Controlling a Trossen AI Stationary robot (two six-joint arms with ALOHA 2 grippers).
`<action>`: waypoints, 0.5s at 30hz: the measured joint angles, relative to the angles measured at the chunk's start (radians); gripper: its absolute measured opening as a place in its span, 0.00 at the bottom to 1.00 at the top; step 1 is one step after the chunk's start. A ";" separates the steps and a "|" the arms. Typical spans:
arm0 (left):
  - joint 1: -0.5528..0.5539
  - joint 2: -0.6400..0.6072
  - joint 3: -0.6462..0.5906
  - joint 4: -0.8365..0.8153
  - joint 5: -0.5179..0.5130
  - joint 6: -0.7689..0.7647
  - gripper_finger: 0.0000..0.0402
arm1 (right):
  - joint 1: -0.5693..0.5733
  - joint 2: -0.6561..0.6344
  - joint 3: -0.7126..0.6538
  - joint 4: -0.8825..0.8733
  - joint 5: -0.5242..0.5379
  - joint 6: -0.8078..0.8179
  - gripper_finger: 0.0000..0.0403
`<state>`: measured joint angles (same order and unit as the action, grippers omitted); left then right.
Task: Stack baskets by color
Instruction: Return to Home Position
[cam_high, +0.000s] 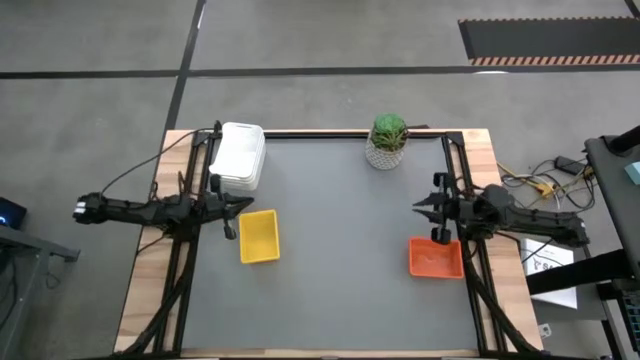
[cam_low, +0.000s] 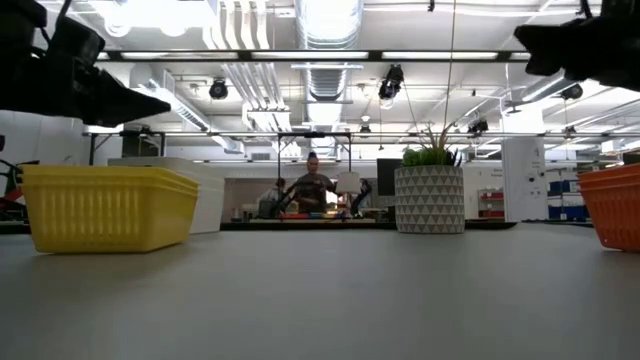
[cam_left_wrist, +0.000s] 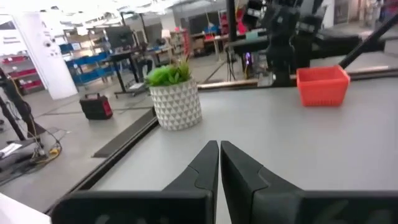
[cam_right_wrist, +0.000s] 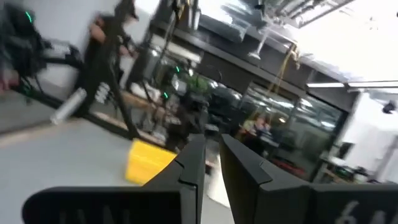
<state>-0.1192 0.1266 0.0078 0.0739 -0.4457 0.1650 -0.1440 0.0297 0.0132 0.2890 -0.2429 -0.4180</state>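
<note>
White baskets (cam_high: 241, 155) sit in one pile at the table's far left. A yellow basket (cam_high: 259, 236) stands on the mat nearer the front, and an orange basket (cam_high: 436, 257) stands at the right. My left gripper (cam_high: 243, 204) hovers shut at the table's left edge, between the white pile and the yellow basket, pointing level toward the right; its fingers show pressed together in the left wrist view (cam_left_wrist: 219, 152). My right gripper (cam_high: 418, 207) hovers at the right edge, just beyond the orange basket, pointing left, with a narrow empty gap between its fingers (cam_right_wrist: 211, 146).
A green plant in a white patterned pot (cam_high: 388, 140) stands at the far edge, right of centre. The grey mat's middle (cam_high: 340, 230) lies bare between the two arms. Dark frame rails run along the table's left and right sides. People stand in the room beyond the table.
</note>
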 joint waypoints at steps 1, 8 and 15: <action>0.000 0.008 0.000 0.000 0.000 0.000 0.00 | 0.000 0.003 0.000 0.004 -0.011 0.025 0.11; 0.000 0.070 -0.001 0.001 -0.001 0.000 0.00 | 0.001 0.011 0.000 0.002 -0.011 0.355 0.11; 0.000 0.115 -0.002 0.001 -0.001 0.000 0.00 | 0.001 0.012 0.000 0.000 -0.010 0.471 0.11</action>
<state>-0.1192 0.2415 0.0059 0.0746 -0.4465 0.1650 -0.1429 0.0418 0.0132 0.2890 -0.2527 0.0529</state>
